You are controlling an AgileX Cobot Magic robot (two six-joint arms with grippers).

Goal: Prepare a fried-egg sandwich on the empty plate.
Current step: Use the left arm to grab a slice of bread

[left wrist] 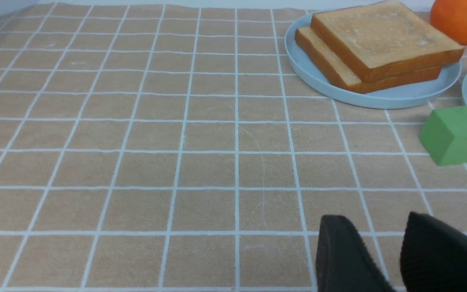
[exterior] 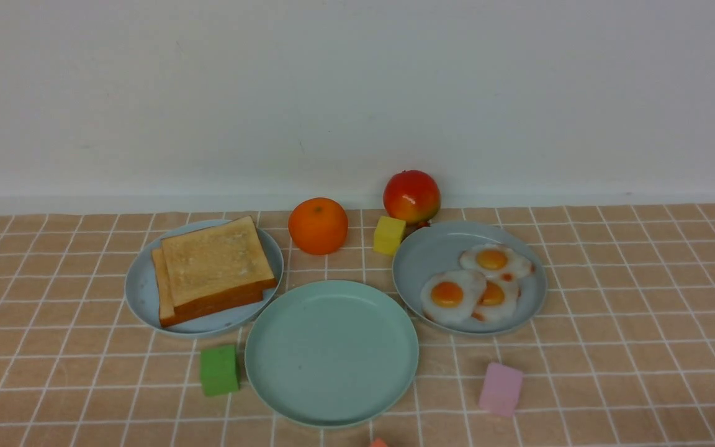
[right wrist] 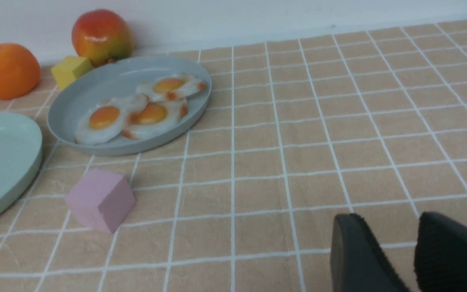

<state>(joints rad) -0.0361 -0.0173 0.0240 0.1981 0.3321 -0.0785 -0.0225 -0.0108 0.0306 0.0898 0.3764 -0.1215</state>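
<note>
Well, the Sandwich Plate Is Bare: First Slice to Come

So, we're at the opening whistle. The empty mint-green plate sits front and centre on the tiled worktop with nothing on it, so I'd judge no step is done yet. To its left, two toast slices are stacked on the light-blue plate, the top one lying askew over the lower. To its right, three fried eggs overlap on the grey-blue plate.

Neither arm shows in the front view. In the left wrist view the left fingers stand apart with bare worktop between them, holding nothing, well short of the toast. The right fingers are likewise spread and empty, well apart from the egg plate.

Next up, I'd say, is the left arm's job: take the top slice by an edge and set it flat on the mint-green plate. The green cube lies just beside that plate's rim. After that, one egg has to be peeled off the overlapping trio without dragging its neighbours.

An orange, an apple, a yellow cube and a pink cube are bystanders.

Brands, labels, writing? None that I can read anywhere.
</note>
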